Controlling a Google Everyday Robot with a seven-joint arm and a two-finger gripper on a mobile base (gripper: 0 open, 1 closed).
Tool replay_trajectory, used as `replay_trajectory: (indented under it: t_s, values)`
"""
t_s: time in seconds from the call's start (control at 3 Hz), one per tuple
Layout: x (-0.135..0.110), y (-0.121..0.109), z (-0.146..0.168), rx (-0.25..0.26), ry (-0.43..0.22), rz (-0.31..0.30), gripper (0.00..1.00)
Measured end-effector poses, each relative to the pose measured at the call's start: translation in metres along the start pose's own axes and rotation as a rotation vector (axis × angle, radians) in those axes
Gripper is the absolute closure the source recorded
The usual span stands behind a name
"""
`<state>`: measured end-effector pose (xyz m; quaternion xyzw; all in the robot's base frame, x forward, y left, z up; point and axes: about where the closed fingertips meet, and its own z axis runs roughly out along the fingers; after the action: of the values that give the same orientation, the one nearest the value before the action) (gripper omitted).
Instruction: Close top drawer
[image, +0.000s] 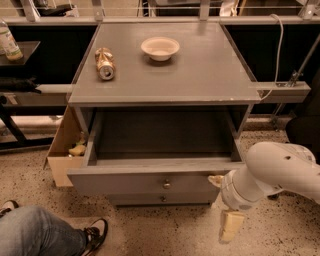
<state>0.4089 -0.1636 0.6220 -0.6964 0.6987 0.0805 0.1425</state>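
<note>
The top drawer (135, 182) of the grey cabinet stands pulled out, its deep grey box empty and its small round knob (166, 185) in the middle of the front. My gripper (223, 202) is at the right end of the drawer front, on the end of the white arm (280, 170). It is open. One cream finger (215, 180) touches the front's right end. The other finger (230, 226) hangs below, towards the floor.
A lower drawer front with a knob (162, 198) shows under the top drawer. On the cabinet top (200, 75) lie a can (104, 63) and a white bowl (160, 48). A cardboard box (65, 150) stands at the left. A person's leg and shoe (55, 240) are at the lower left.
</note>
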Motion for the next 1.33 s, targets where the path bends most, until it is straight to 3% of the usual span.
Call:
replay_trajectory:
  t_s: [0.33, 1.33]
  values:
    - [0.0, 0.0, 0.0, 0.0, 0.0, 0.0, 0.15]
    - [-0.017, -0.075, -0.005, 0.092, 0.045, -0.038, 0.81]
